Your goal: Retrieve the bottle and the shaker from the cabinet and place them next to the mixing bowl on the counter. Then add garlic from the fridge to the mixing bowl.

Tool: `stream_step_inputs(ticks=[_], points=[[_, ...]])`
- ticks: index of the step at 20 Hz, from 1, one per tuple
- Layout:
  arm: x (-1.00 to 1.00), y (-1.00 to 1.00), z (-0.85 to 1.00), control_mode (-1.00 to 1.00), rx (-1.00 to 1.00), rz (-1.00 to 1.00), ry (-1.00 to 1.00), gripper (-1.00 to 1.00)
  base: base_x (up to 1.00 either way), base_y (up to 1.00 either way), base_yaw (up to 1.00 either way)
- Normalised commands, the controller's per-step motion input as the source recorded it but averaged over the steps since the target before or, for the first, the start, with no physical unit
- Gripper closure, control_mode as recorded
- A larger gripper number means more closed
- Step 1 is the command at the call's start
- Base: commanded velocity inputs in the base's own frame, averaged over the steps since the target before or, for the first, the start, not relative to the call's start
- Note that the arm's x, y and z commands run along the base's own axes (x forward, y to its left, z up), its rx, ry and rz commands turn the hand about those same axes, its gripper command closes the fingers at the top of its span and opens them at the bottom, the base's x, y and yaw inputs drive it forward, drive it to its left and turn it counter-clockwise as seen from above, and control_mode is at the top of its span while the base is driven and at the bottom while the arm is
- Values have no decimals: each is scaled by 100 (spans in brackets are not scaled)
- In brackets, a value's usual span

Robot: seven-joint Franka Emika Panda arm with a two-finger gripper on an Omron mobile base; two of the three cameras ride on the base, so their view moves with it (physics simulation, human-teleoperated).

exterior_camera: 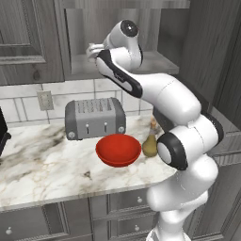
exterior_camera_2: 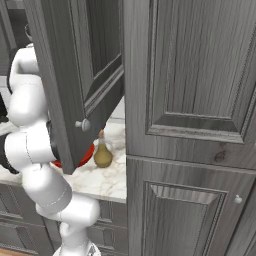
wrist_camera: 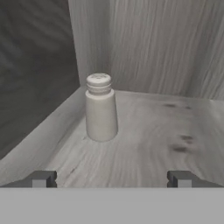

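My pincer (wrist_camera: 111,179) is nearest the hand camera: two dark finger tips (wrist_camera: 41,178) stand wide apart at the bottom of the hand view, with nothing between them. Beyond them, the shaker (wrist_camera: 100,107) stands upright on the grey wood-grain shelf (wrist_camera: 157,135) of the cabinet (exterior_camera: 28,42). It sits toward the left of the niche, near the left side wall and short of the back wall. It is well apart from both tips and left of the midline between them.

Left base view: my arm (exterior_camera: 164,96) reaches up from the lower right, and the hand end is at the mouth of the open niche. I cannot make out the tips themselves there.

On the surface (exterior_camera: 42,164) below, the mixing bowl (exterior_camera: 118,149) sits upright near the front edge. The bottle (exterior_camera: 150,141) stands upright just beside the bowl, on its right, partly hidden by my forearm joint. I cannot tell whether bottle and bowl touch. A grey toaster (exterior_camera: 94,118) stands behind the bowl against the tiled wall, and a wall socket (exterior_camera: 45,100) sits to the toaster's upper left.

Right base view: an open cabinet door (exterior_camera_2: 75,75) hangs in front and covers most of the bowl; a red sliver shows below its edge. The bottle stands just right of that sliver.
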Motion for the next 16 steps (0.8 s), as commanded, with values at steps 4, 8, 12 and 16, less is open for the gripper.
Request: stream_step_inputs(ticks=[4, 8, 12, 16], points=[[22, 0, -1, -100, 1, 6, 7, -100, 0, 0, 0], [12, 1, 0, -100, 1, 8, 1, -100, 0, 0, 0], [4, 2, 0, -100, 0, 0, -1, -100, 0, 0, 0], [22, 20, -5, -100, 0, 0, 0, -100, 0, 0, 0]])
